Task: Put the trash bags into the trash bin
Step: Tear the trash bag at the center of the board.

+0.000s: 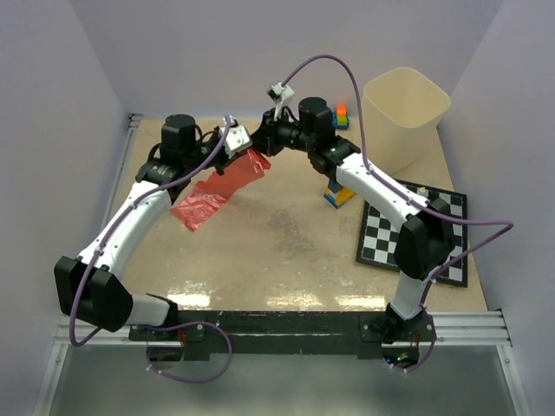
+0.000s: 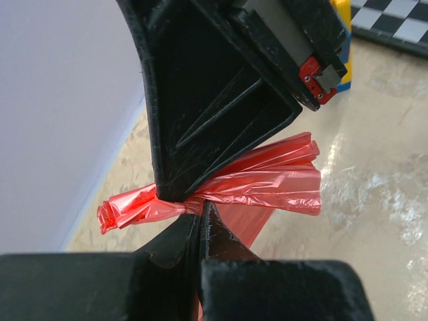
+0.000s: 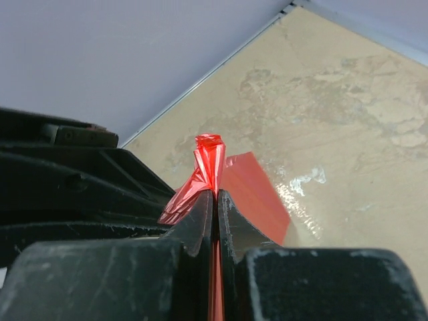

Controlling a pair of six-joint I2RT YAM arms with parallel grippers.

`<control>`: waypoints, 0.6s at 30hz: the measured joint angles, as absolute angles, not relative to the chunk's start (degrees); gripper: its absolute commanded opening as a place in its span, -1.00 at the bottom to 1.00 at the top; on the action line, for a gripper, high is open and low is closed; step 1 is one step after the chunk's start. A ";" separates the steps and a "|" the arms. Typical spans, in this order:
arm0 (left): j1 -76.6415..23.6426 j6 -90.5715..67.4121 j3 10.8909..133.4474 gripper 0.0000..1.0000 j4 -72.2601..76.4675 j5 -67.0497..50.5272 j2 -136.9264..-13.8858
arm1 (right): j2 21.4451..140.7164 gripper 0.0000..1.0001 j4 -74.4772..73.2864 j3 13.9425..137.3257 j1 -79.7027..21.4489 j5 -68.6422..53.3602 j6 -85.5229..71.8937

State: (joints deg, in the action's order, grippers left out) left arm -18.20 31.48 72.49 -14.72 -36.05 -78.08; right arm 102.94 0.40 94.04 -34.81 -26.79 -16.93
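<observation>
**Two Claws, One Red Bag**

On the far side of the table [image 1: 286, 251], left of centre, my left claw [image 2: 200, 208] and my right claw [image 3: 215, 196] meet tip to tip. Both are clamped on the same bunched end of a trash bag [image 1: 217, 192]. The thin red plastic is pinched into a crinkled wad between my fingers, and the rest of the sheet trails down toward the near left. I cannot tell whether its lower edge touches the tabletop. The trash bin [image 1: 406, 113] stands upright in the far right corner, mouth open, well apart from the bag. A checkerboard [image 1: 381, 238] lies flat on the right, nearer than the bin and partly under my right arm. Yellow-and-blue toy blocks [image 1: 338, 195] stand just beside that arm.
</observation>
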 measured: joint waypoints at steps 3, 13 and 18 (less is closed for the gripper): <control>-18.59 32.77 71.26 -1.00 -15.77 -32.51 -78.06 | 105.36 -1.00 -0.40 94.94 -35.24 -25.30 -19.90; -20.03 33.56 68.42 -1.00 -16.51 -28.62 -76.36 | 106.17 -1.00 -3.31 95.00 -35.66 -19.33 -25.08; -23.27 33.04 66.43 -1.00 -19.68 -32.53 -71.35 | 106.56 -1.00 -3.53 93.86 -31.99 -11.42 -25.04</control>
